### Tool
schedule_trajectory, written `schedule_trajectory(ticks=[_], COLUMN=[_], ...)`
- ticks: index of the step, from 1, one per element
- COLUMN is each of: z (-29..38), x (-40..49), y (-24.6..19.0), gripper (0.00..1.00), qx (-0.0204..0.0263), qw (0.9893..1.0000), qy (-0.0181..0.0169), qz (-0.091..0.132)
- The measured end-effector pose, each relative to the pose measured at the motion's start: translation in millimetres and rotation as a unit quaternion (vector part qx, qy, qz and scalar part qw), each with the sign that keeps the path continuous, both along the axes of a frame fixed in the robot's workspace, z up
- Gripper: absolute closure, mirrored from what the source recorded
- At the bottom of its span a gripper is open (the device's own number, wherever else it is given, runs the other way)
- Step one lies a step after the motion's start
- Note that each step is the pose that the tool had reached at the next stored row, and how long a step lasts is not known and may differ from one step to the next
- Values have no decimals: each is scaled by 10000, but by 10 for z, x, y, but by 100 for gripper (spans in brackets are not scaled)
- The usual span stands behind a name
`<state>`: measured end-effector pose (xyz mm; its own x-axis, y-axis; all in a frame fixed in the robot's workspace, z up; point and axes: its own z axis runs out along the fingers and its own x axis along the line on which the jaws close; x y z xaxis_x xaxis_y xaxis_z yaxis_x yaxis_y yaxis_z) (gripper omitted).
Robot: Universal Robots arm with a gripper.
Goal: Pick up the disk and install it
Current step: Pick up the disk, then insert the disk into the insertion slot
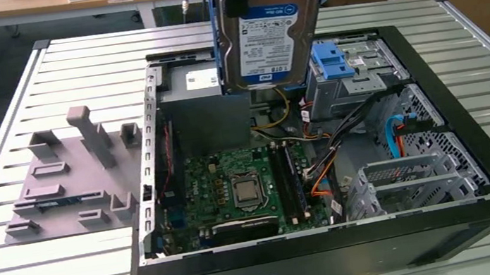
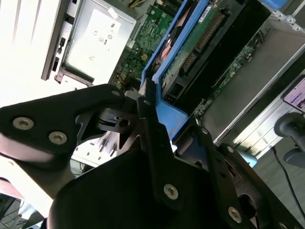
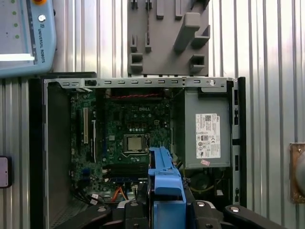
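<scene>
one disk (image 1: 269, 31) clamped in claw (image 3: 167, 209)

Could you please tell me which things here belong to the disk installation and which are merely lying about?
Job in hand:
disk, held upright above the case
gripper, shut on the disk's blue bracket
case, open

Lying about:
grey fixture plate, beside the case
pendant, on the table

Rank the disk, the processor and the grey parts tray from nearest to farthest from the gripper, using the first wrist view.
1. The disk, clamped in the gripper.
2. The processor, mid-board inside the open case.
3. The grey parts tray, on the table beyond the case.
</scene>
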<state>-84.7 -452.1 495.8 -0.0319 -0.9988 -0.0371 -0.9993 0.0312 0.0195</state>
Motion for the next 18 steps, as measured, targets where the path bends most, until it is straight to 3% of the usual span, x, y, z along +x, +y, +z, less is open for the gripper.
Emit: schedule_trajectory(ticks=[18], z=[0], x=[1], y=[-26], gripper=[64], qx=[-1], qw=[10000], qy=[0], qz=[1])
